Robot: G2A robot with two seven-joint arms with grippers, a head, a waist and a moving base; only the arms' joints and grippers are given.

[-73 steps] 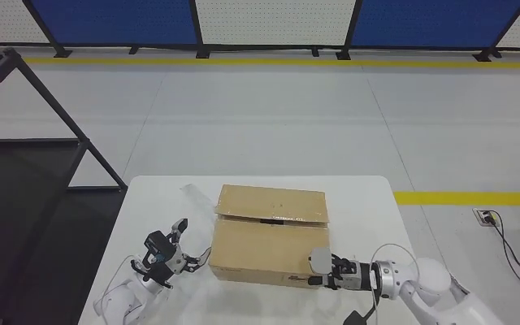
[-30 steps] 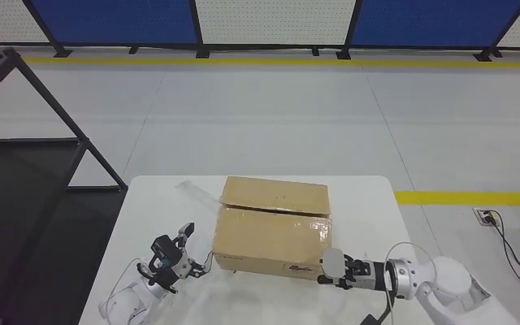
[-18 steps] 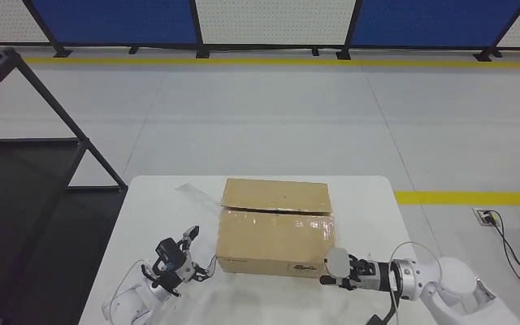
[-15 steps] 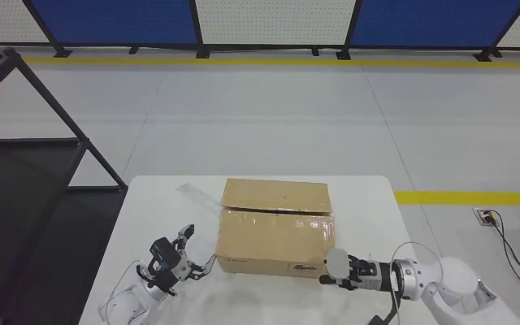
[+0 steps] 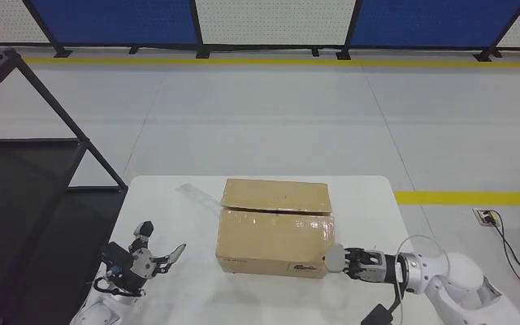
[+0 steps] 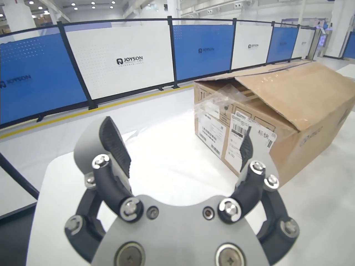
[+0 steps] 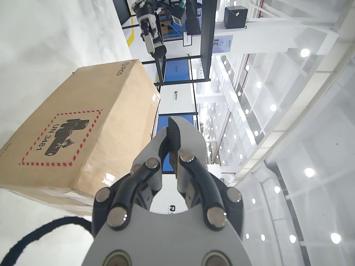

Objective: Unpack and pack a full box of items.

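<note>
A brown cardboard box (image 5: pixel 275 229) stands in the middle of the white table (image 5: pixel 154 207), its top flaps closed but slightly lifted, with loose clear tape on them. My left gripper (image 5: pixel 162 237) is open and empty near the table's front left, well apart from the box. From the left wrist, the box (image 6: pixel 280 117) shows shipping labels on its end, beyond the open gripper (image 6: pixel 180 145). My right gripper (image 5: pixel 333 258) is shut at the box's front right corner. The right wrist view has this shut gripper (image 7: pixel 173 132) beside the box (image 7: pixel 83 128) with its red-dashed label.
A strip of clear tape (image 5: pixel 195 192) lies on the table behind the box's left side. A black rack (image 5: pixel 49 162) stands off the table's left edge. The left arm's gripper (image 7: pixel 154 42) appears far off beyond the box in the right wrist view.
The box slid right and turned a little early on. My left gripper drew back from the box's left side toward the front left. My right gripper stayed at the front right corner.
</note>
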